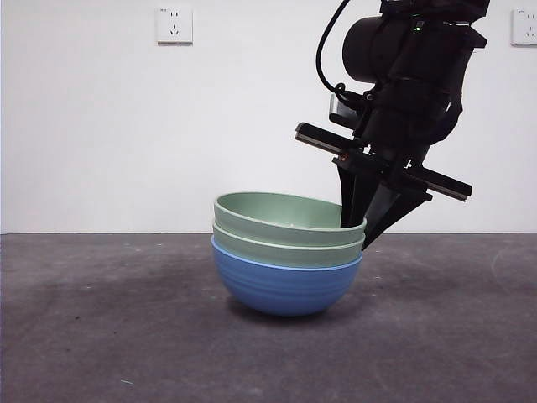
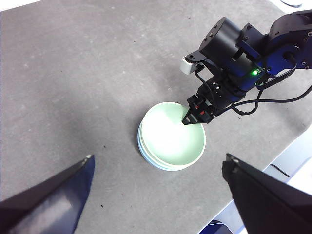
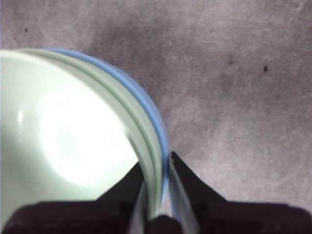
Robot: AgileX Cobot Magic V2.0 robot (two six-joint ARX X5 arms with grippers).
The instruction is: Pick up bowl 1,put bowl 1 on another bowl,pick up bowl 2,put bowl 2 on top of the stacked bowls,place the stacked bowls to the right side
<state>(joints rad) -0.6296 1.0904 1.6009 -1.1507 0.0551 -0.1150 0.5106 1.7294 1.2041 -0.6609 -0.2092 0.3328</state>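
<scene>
On the grey table (image 1: 101,336) | right gripper (image 3: 158,192) jaws clamped astride the stacked bowls (image 1: 285,252) rim | left gripper (image 2: 158,195) spread wide above

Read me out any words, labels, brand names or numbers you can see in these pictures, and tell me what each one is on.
No readable text anywhere.
Wall socket: a tiny mark in its top corner, too small to read.
The stacked bowls, right gripper and table: no writing visible.

One of the right gripper's fingers (image 1: 351,208) disappears inside the stacked bowls (image 1: 285,252).
</scene>
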